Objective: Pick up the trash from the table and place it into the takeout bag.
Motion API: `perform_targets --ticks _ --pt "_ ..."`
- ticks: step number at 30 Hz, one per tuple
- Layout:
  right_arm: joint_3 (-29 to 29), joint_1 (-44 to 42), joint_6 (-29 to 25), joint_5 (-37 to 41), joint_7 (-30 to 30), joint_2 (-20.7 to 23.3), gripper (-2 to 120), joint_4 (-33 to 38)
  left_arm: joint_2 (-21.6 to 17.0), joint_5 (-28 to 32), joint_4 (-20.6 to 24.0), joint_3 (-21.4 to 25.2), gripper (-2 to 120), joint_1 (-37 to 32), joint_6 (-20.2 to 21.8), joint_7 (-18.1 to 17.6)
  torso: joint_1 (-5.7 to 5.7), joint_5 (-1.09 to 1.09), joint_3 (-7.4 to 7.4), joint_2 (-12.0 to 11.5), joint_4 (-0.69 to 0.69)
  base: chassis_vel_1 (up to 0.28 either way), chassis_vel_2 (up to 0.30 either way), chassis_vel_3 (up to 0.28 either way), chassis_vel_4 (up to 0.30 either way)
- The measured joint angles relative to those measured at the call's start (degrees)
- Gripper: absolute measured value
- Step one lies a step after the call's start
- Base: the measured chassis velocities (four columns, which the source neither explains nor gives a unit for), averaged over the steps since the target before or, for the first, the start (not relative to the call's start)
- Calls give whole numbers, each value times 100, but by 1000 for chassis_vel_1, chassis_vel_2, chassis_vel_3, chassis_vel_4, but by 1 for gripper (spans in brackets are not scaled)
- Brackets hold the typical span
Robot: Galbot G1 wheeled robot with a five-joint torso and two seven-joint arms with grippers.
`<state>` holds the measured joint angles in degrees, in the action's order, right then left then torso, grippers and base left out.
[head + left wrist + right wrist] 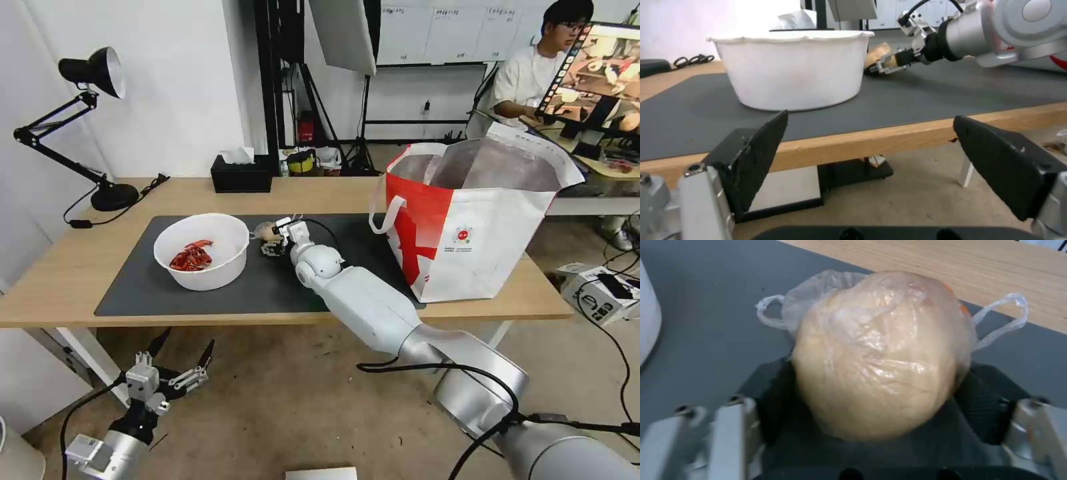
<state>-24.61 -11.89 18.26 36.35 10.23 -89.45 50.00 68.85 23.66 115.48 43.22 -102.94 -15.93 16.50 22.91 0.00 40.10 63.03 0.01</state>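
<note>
A white round bowl (201,250) with red shells stands on the left of the dark grey mat (280,283) on the light-wood table (67,267). Just to its right lies a beige lump in a clear bag (267,231). My right gripper (273,245) is closing on this lump (880,353), with a black finger (773,396) to each side, low over the mat. The red-and-white takeout bag (480,233) stands open at the table's right end. My left gripper (183,353) hangs open below the table's front edge, facing the bowl (793,66).
A black tissue box (241,173) sits at the table's back edge, and a black desk lamp (100,120) stands at the back left. Cables and a small box (600,293) lie on the floor to the right.
</note>
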Motion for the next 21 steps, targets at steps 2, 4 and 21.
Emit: perform_targets --ticks 2,4,21 --pt "-2 -10 -5 2 -6 43 69 34 2 -3 18 9 100 -14 -2 0 0 0 0 0 -1 0 0 0 0" --pt "-3 -23 -13 5 -23 89 59 72 2 -5 43 12 100 -22 -2 -2 0 0 0 0 -1 0 0 0 0" --pt "213 -744 -281 -98 126 1153 7 2146 73 -98 104 -22 100 -54 -2 -13 0 1 1 0 -1 0 0 0 0"
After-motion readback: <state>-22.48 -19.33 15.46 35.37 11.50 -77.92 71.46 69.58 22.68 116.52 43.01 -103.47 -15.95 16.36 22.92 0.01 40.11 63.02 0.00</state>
